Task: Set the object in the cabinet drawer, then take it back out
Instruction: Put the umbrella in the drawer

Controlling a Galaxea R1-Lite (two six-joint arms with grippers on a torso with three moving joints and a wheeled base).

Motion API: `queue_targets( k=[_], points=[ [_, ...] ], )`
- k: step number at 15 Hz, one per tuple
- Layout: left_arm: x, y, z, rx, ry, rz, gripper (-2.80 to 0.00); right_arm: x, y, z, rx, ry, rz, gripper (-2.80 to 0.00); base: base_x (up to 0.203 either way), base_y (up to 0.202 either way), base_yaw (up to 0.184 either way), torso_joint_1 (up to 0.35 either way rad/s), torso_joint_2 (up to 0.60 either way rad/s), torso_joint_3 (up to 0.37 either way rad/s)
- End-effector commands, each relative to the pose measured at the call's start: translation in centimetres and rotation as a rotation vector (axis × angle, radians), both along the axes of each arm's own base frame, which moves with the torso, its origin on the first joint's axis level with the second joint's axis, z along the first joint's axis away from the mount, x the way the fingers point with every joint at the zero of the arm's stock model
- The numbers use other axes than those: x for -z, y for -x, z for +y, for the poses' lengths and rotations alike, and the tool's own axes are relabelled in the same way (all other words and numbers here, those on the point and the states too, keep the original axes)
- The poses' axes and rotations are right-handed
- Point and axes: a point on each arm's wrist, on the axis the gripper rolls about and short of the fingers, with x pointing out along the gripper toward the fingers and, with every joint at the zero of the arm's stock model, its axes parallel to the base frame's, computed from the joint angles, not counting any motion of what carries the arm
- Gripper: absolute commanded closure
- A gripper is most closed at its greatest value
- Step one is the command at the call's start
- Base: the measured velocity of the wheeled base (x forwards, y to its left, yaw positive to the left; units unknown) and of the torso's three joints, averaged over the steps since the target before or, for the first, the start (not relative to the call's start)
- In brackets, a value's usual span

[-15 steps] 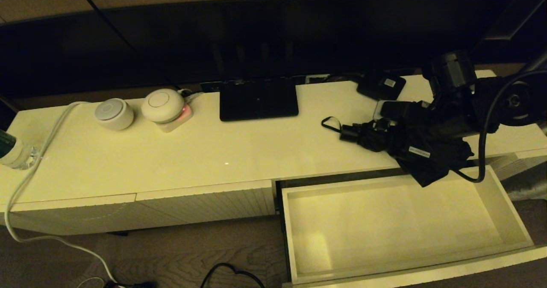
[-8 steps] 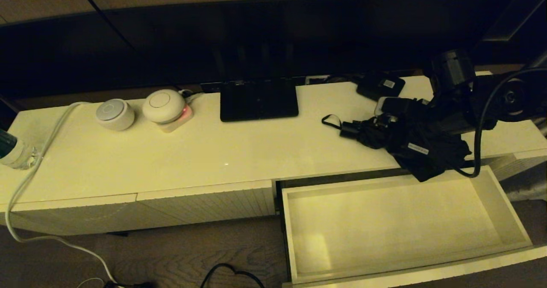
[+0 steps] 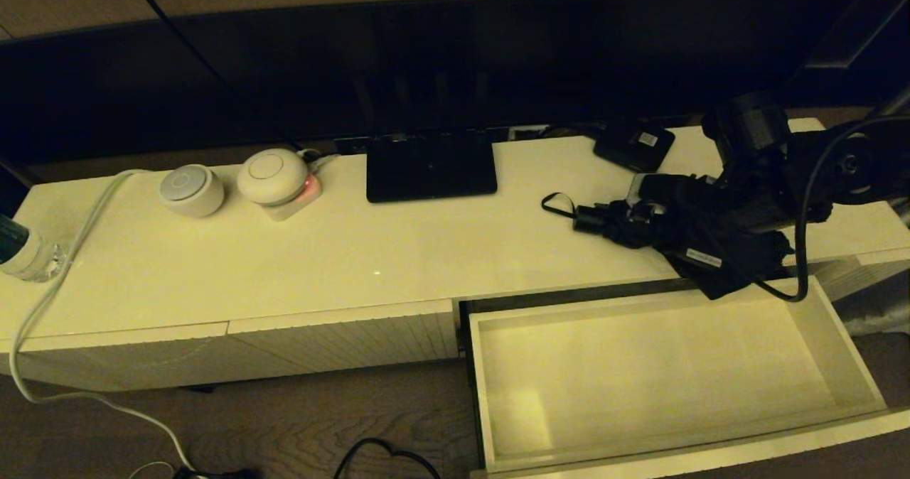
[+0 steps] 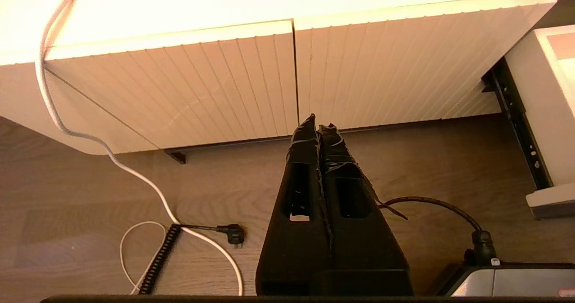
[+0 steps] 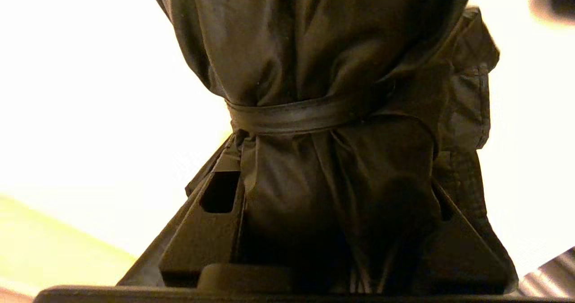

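Note:
The black folding umbrella (image 3: 700, 241) lies on the right part of the cabinet top, with my right gripper closing on it. Its handle and wrist loop (image 3: 558, 205) point left, and its baggy fabric droops over the back edge of the open cream drawer (image 3: 846, 365). The drawer's pale interior holds nothing. In the right wrist view the gripper (image 5: 334, 181) is closing on the strapped umbrella fabric (image 5: 323, 60), with one finger (image 5: 211, 222) on each side. My left gripper (image 4: 318, 125) is shut and parked low over the floor, facing the ribbed cabinet fronts (image 4: 224, 82).
A flat black box with a white label (image 3: 634, 143) lies behind the umbrella. A black screen foot (image 3: 430, 166) stands mid-back, with two round white devices (image 3: 190, 189) (image 3: 270, 175) to its left. A white cable (image 3: 43, 294) runs down the left end. Cables lie on the floor (image 4: 188, 231).
The right gripper has shifted the umbrella slightly to the right and back, so its hanging fabric tip sits a little higher over the drawer's back edge. The left arm has not moved.

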Motion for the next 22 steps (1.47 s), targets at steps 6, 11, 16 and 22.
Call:
queue_targets(
  k=[6, 11, 16, 22],
  points=[
    [0.1, 0.0, 0.0, -0.001, 0.0, 0.003, 0.0, -4.0, 4.3, 0.8, -0.057, -0.012, -0.093, 0.0, 0.0, 0.0, 0.0, 0.0, 0.0, 0.0],
    [0.1, 0.0, 0.0, -0.001, 0.0, 0.003, 0.0, -6.4, 9.7, 0.5, -0.097, -0.025, -0.161, 0.0, 0.0, 0.0, 0.0, 0.0, 0.0, 0.0],
    [0.1, 0.0, 0.0, -0.001, 0.0, 0.003, 0.0, -3.5, 14.8, 0.2, -0.151, 0.001, -0.08, 0.0, 0.0, 0.0, 0.0, 0.0, 0.0, 0.0],
    [0.1, 0.0, 0.0, -0.001, 0.0, 0.003, 0.0, 2.1, 16.4, 1.9, -0.245, 0.038, 0.013, 0.0, 0.0, 0.0, 0.0, 0.0, 0.0, 0.0]
  ],
)
